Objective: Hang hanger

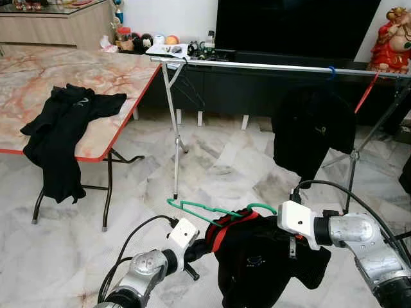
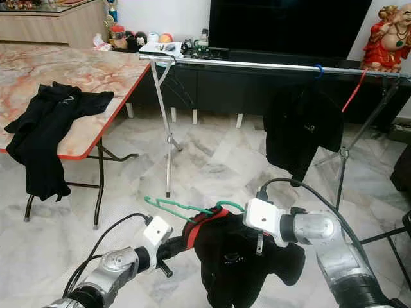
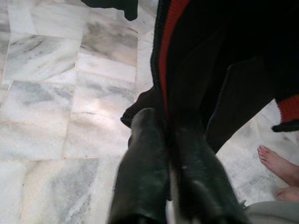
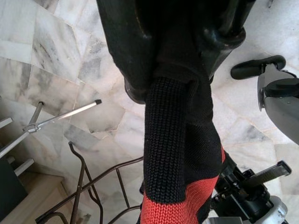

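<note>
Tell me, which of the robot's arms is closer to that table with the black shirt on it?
Left. The left gripper sits below the table's near corner; the right gripper is further right, beyond the green hanger.

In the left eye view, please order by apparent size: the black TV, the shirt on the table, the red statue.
1. TV, largest.
2. Shirt on the table; it is nearer, which helps.
3. Statue, smallest, partly cut off by the frame.

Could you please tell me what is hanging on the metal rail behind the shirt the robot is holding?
One black shirt hangs on the rail by a blue hook; a red hanger hangs beside it. The blue hanger's body is covered by the shirt.
</note>
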`<state>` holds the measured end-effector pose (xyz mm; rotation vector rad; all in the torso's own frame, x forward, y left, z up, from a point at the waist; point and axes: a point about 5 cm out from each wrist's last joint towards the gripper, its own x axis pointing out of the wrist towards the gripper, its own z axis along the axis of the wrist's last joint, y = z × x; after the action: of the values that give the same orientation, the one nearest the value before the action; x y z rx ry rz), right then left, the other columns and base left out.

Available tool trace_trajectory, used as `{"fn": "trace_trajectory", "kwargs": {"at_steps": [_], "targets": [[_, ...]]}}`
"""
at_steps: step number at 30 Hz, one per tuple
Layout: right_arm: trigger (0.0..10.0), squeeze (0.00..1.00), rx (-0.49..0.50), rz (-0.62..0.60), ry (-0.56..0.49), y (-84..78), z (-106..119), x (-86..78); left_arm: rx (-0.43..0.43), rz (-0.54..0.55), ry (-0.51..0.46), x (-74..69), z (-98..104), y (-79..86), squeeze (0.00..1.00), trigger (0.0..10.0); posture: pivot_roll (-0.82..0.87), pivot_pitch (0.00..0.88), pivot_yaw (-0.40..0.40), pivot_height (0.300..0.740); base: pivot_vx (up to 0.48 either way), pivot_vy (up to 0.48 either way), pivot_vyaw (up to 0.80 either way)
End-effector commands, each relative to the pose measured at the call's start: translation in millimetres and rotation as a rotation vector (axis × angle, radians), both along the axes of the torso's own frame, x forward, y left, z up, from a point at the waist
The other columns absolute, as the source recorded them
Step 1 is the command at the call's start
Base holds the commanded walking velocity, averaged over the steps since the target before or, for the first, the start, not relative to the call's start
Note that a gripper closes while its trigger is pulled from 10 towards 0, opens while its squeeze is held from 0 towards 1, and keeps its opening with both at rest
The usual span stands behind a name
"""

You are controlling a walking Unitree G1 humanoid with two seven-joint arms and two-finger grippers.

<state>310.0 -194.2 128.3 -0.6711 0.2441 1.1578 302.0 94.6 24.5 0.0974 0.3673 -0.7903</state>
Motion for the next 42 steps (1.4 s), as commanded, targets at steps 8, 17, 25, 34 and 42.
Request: {"fn": "trace_trajectory", "kwargs": {"at_steps": [8, 17, 25, 34, 42], "targets": [[0.0, 0.00, -0.005, -0.029, -0.009, -7.5, -2.3, -2.7, 0.037, 0.045, 0.004, 0.2, -3.4, 5.7, 0.00, 0.0, 0.02, 0.062, -0.021, 0.740, 0.000, 0.000, 0.00], [0.0, 0.00, -0.256, -0.118, 0.051, -51.0, -28.1, -13.9, 0.086, 0.090, 0.015, -3.2, -10.1, 19.8, 0.00, 0.0, 0.01, 0.067, -0.016, 0.740, 0.000, 0.000, 0.00], [0.0, 0.00, -0.281, -0.171, 0.095, -71.2, -37.5, -22.2, 0.113, 0.086, 0.026, -6.7, -14.5, 21.7, 0.00, 0.0, 0.01, 0.068, -0.012, 0.740, 0.000, 0.000, 0.00], [0.0, 0.00, -0.108, -0.218, 0.170, -92.4, -27.4, -32.0, 0.148, 0.076, 0.034, -10.1, -18.6, 26.1, 0.00, 0.0, 0.01, 0.069, -0.006, 0.740, 0.000, 0.000, 0.00], [0.0, 0.00, -0.434, -0.159, 0.310, -128.1, -43.8, -61.2, 0.167, 0.071, 0.038, -11.3, -20.2, 27.8, 0.00, 0.0, 0.01, 0.069, -0.002, 0.740, 0.000, 0.000, 0.00]]}}
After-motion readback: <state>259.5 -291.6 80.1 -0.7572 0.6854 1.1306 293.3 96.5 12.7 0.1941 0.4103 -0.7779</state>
